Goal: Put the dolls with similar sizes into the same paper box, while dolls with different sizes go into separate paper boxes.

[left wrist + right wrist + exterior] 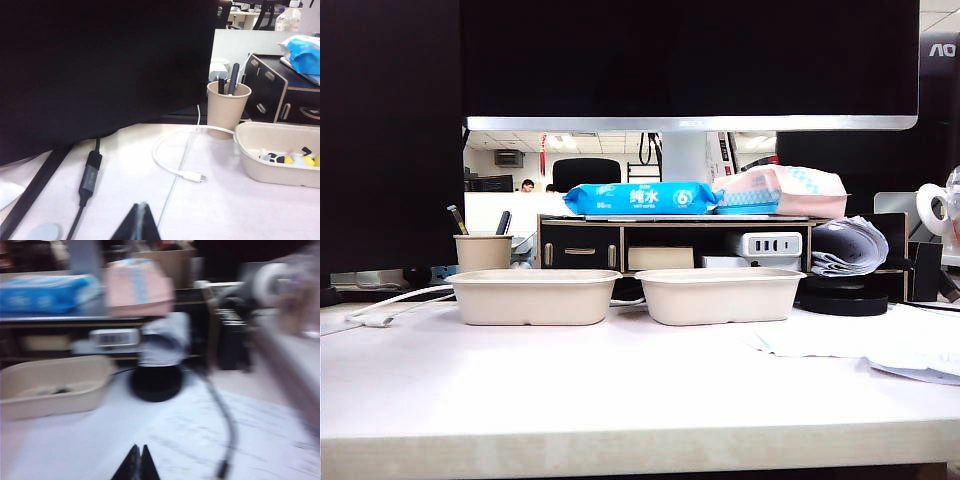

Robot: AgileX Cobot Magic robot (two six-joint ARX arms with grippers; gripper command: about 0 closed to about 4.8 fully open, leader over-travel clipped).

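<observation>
Two beige paper boxes stand side by side on the desk, the left box (pixel 533 297) and the right box (pixel 718 295); from the exterior view their insides are hidden and neither gripper shows. In the left wrist view, small dolls lie together in the left box (pixel 270 172): a black-and-white one (pixel 272 158) and a yellow one (pixel 310 161). My left gripper (pixel 142 206) is shut and empty, well short of that box. My right gripper (pixel 138 449) is shut and empty above the desk. The right wrist view is blurred; a dark shape (pixel 61 390) lies in the right box (pixel 50 405).
A paper cup with pens (pixel 482 252) stands behind the left box. A white cable (pixel 175 162) and a black plug lead (pixel 90 175) lie on the desk. Behind the boxes are a monitor, a black organiser with wet wipes (pixel 640 198), and loose papers (pixel 880 350) on the right.
</observation>
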